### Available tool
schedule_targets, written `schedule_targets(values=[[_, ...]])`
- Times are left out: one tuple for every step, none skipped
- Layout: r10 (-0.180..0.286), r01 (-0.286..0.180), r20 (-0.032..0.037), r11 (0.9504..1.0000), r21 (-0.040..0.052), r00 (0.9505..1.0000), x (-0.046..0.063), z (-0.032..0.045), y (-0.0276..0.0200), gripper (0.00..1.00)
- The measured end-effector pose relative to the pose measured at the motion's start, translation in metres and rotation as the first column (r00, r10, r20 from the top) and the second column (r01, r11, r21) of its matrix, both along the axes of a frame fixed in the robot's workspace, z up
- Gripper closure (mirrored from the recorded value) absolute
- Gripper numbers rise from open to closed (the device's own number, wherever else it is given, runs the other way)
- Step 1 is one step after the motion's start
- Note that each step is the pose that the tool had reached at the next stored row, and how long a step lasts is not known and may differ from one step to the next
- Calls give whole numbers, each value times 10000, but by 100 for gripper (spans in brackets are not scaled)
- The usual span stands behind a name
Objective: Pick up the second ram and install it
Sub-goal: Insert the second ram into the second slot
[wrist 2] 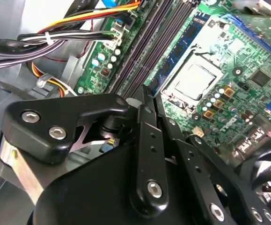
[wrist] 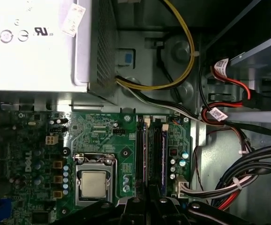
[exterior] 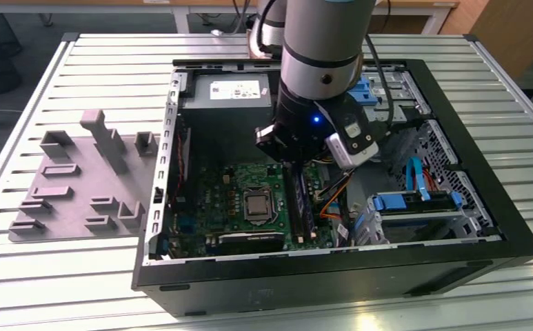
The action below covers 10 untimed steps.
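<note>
The gripper (wrist 2: 147, 101) fills the lower frame of the second wrist view, fingers apparently closed on the second ram (wrist: 164, 157), standing in the motherboard (exterior: 238, 183) slots.

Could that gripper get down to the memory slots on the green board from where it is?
Probably yes. The gripper hangs inside the open computer case, right over the memory slots, with the cables lying off to one side. A RAM stick already stands among them.
</note>
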State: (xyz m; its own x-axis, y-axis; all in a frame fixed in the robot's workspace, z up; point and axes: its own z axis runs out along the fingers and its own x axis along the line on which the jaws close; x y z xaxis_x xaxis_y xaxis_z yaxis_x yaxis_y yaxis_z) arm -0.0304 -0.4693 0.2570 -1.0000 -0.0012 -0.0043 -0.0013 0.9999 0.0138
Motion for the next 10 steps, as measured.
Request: schedule_targets(values=[[-1,1,0,10000,0,10000,2,-18,0,86],[-1,1,-1,10000,0,10000,4,-36,0,86],[-1,1,-2,10000,0,10000,4,-48,-1,86],[-1,1,-2,10000,-1,10000,4,-50,-1,86],[0,0,-3,10000,-2,10000,4,-50,-1,86],[0,0,-3,10000,0,10000,4,-51,-1,86],[0,0,-2,10000,0,10000,4,-52,-1,86],[0,0,-3,10000,0,10000,4,-52,-1,86],[0,0,-3,10000,0,10000,4,-52,-1,86],[0,0,-3,10000,0,10000,4,-52,-1,86]])
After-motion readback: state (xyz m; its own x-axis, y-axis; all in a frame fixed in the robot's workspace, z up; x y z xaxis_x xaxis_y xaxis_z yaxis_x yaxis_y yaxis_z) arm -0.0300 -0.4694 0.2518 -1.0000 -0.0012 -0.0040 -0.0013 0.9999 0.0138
